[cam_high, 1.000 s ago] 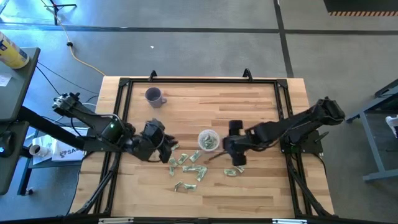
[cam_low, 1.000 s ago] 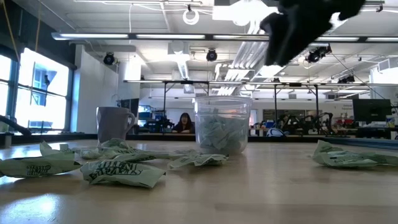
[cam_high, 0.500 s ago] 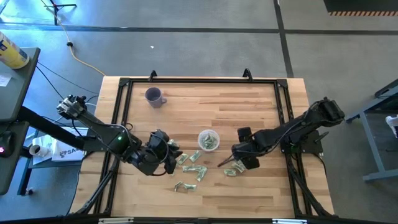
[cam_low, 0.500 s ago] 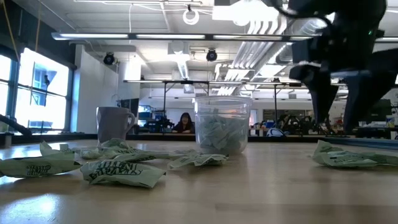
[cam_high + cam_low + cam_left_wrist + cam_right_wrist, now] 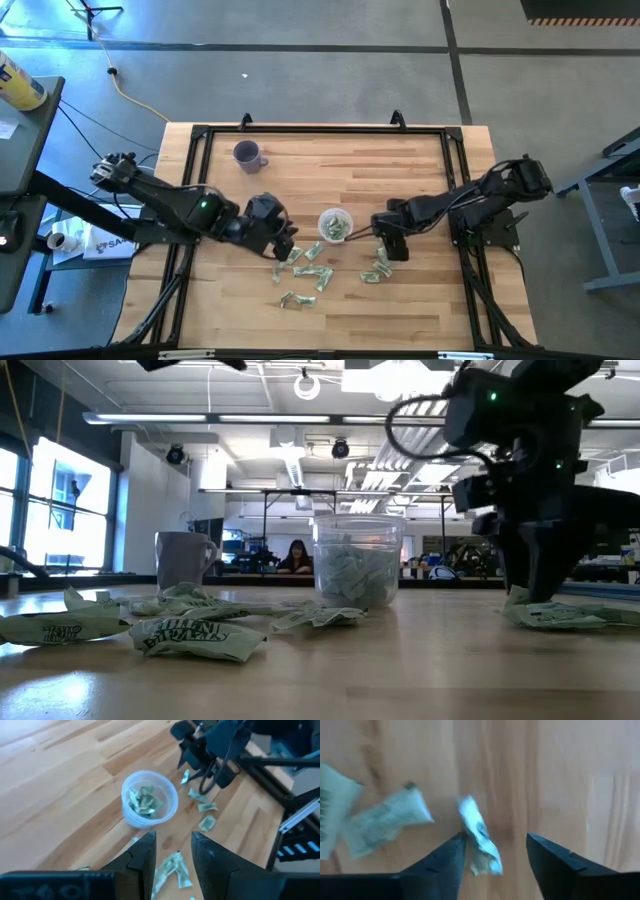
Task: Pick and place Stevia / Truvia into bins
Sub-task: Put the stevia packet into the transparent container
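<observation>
Since a second ago, the right gripper [image 5: 492, 851] has dropped beside the cup [image 5: 335, 225], fingers spread around a loose sachet [image 5: 479, 842]. Left gripper [image 5: 172, 857], empty and parted, hovers near the cup's other side.

Your two arms are dark, near-black, built of jointed tubular links with bulkier housings at the joints. A small green light glows on the left arm [image 5: 205, 207], another on the right arm [image 5: 491, 397] near its wrist. Thin black cables loop beside the right wrist. Each gripper's two fingers [image 5: 142, 858] are dark, flat-sided and tapering.
</observation>
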`<state>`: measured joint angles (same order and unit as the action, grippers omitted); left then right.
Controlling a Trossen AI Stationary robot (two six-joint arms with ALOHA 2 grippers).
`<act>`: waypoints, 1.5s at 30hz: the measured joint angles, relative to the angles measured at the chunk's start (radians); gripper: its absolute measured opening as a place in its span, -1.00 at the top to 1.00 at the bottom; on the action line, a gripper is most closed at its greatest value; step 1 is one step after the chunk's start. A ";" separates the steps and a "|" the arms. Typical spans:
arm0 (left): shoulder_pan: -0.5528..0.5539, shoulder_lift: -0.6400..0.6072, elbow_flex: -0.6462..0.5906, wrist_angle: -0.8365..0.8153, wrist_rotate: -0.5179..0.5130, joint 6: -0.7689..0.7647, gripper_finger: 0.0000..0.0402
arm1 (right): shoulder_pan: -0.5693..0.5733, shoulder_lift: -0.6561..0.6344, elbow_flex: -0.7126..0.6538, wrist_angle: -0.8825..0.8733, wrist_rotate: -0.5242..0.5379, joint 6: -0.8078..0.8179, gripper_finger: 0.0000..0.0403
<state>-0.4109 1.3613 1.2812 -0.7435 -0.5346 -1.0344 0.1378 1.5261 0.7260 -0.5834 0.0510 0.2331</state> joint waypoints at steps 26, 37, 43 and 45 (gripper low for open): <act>0.039 -0.145 0.000 -0.395 0.026 -0.066 0.22 | -0.066 0.111 0.448 0.097 0.049 0.049 0.98; -0.144 -0.132 0.000 -0.469 -0.071 -0.314 0.22 | -0.048 0.205 0.522 0.074 0.089 -0.007 0.61; -0.125 -0.118 -0.015 -0.470 -0.126 -0.243 0.22 | -0.028 0.203 0.597 -0.071 0.150 -0.087 0.06; -0.081 -0.121 -0.067 -0.450 -0.118 -0.176 0.22 | -0.006 0.189 0.618 -0.127 0.199 -0.135 -0.10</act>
<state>-0.4917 1.2407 1.2144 -1.1937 -0.6524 -1.2102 0.1318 1.7148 1.3441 -0.7104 0.2499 0.0985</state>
